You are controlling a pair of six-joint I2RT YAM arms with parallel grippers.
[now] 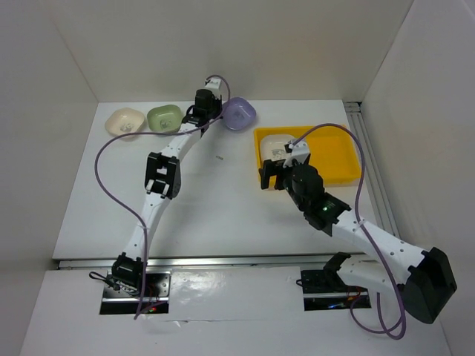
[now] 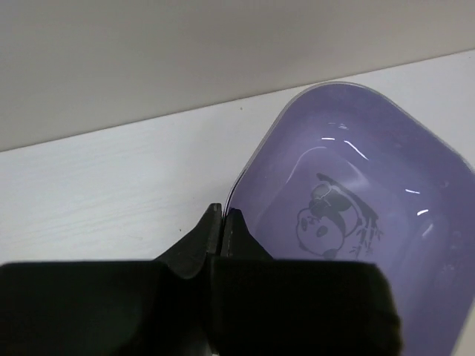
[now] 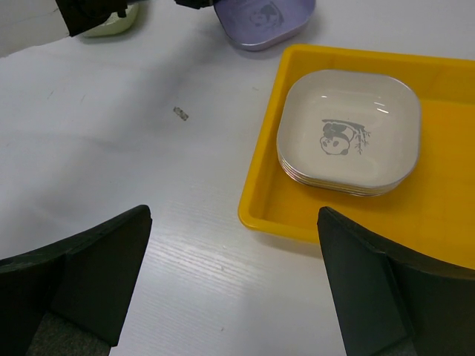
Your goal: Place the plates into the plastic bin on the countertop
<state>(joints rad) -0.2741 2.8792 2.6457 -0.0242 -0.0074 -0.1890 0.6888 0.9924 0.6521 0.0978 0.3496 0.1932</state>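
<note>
Fingers [image 2: 200,245] of the left gripper [image 2: 223,216] are pressed together on the rim of the lavender plate [image 2: 356,215], pinching it close to the back wall [image 2: 148,59]. Whether that plate rests on the countertop [image 1: 215,208] cannot be told. Left of it, a green plate [image 1: 164,117] and a cream plate [image 1: 124,121] sit side by side. The right gripper [image 3: 234,285] hangs with its jaws spread wide, holding nothing, above the near-left corner of the plastic bin [image 3: 267,215]. In the bin's left part lies a stack of plates [image 3: 349,133], cream on top with a panda print. A small speck [image 3: 180,113] lies on the countertop.
</note>
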